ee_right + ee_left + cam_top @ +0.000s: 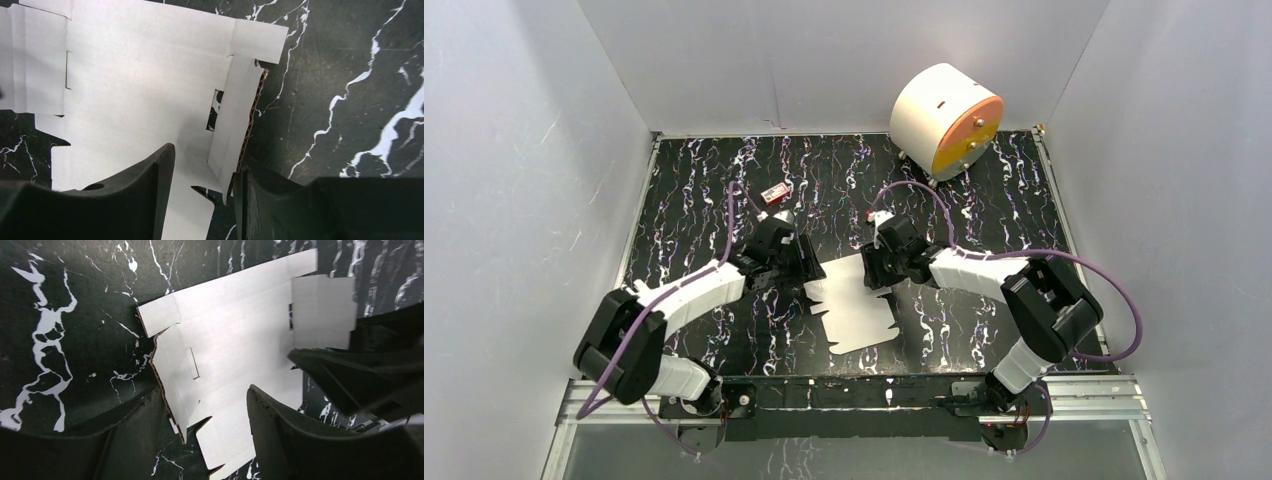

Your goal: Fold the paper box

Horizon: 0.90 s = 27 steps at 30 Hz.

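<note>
The paper box [856, 312] is a flat white die-cut sheet with tabs, lying on the black marbled table between the two arms. My left gripper [807, 272] is at the sheet's left edge. In the left wrist view it [205, 407] stands open, with the sheet's [235, 335] raised left flap [172, 375] close to its left finger [127, 432]. My right gripper [873, 272] is at the sheet's right edge. In the right wrist view it [202, 175] is open astride the upturned right flap [235, 115] of the sheet [135, 85], which leans against the right finger [260, 205].
A big white cylinder with an orange face [946, 120] stands at the back right. A tiny red item [774, 193] lies behind the left gripper. White walls enclose the table on three sides. The right arm's gripper [370, 370] shows in the left wrist view.
</note>
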Each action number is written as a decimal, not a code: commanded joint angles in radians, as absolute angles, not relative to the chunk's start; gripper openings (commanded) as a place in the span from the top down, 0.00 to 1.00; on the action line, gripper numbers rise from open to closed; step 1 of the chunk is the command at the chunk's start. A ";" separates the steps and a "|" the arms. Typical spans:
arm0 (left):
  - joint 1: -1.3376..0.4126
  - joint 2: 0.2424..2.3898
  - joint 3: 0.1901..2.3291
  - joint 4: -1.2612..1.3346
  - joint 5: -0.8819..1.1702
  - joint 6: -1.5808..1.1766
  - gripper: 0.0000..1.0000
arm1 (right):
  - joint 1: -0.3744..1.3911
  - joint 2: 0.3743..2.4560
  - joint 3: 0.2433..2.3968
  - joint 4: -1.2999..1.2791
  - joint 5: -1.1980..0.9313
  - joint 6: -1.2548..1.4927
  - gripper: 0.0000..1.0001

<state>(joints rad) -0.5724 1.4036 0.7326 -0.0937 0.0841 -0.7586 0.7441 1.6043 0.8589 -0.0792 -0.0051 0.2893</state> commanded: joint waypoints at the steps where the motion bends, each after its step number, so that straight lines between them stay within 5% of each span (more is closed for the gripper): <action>1: -0.555 1.266 0.699 -0.142 0.032 -0.732 0.40 | 0.701 1.558 0.786 0.096 -0.117 0.354 0.48; 27: -0.543 1.034 0.408 -0.007 0.167 -0.944 0.33 | 0.517 1.504 0.467 0.683 -0.409 0.698 0.96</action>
